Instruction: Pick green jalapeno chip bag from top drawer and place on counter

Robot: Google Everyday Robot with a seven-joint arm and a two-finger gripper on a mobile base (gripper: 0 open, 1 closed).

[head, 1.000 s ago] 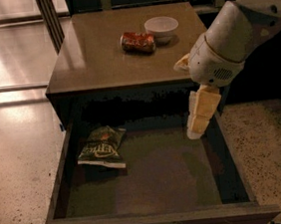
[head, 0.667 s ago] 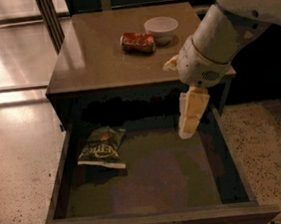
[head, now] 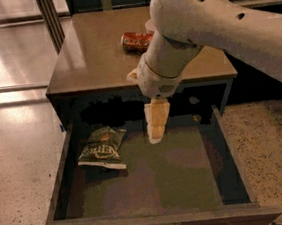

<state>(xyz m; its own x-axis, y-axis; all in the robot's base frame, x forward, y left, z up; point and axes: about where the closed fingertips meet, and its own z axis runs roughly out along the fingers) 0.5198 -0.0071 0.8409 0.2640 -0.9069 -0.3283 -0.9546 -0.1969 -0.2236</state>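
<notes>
Key relation: green jalapeno chip bag (head: pixel 103 148) lies to the left of the claw (head: pixel 157 125) and slightly nearer. The move ahead, as I judge it, is a shift left plus a drop.

Bag lies flat on the floor of the top drawer (head: pixel 188 180), in the far-left part, close to the left wall. Can't confirm that it touches the wall. Its long axis seems to run roughly near-far, with the top edge tipped a bit to the right and the light bottom edge toward the near side.

Claw hangs pointing down over the far-middle of the open drawer, just in front of the worktop (head: pixel 90 64) edge and apart from the bag. It carries nothing. It is open, though it reads as one pale block.

Only one arm (head: pixel 207 22), so there is no choice of side.

Hidden: the arm covers the right-far part of the worktop and part of the red soda can (head: pixel 134 41) lying there. Far wall of the drawer is in deep shadow. Bag lettering not readable.
</notes>
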